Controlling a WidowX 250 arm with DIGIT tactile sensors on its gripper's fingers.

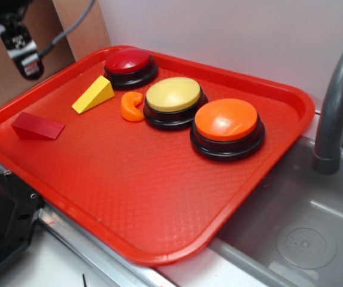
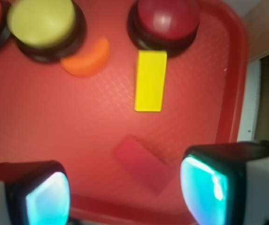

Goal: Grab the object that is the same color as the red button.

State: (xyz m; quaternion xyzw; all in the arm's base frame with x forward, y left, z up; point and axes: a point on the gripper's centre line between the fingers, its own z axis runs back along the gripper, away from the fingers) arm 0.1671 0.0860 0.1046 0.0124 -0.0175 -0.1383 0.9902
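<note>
Between the spread, empty fingers [image 2: 125, 192], well below, lies the red wedge [image 2: 142, 165]; approach step: descend, align, then close.

behind me a plain pale wall [image 1: 231, 36] fills the far side, evenly lit, with no hard shadows. at far left a brown cardboard panel [image 1: 78, 27] leans against it. to the right a grey sink [image 1: 303, 227] drops down, its round drain [image 1: 306, 246] near the right corner, and a grey faucet [image 1: 334, 113] arches up at the right edge. along the near left a white counter [image 1: 45, 263] runs with a metal edge strip [image 1: 93, 248].
</note>
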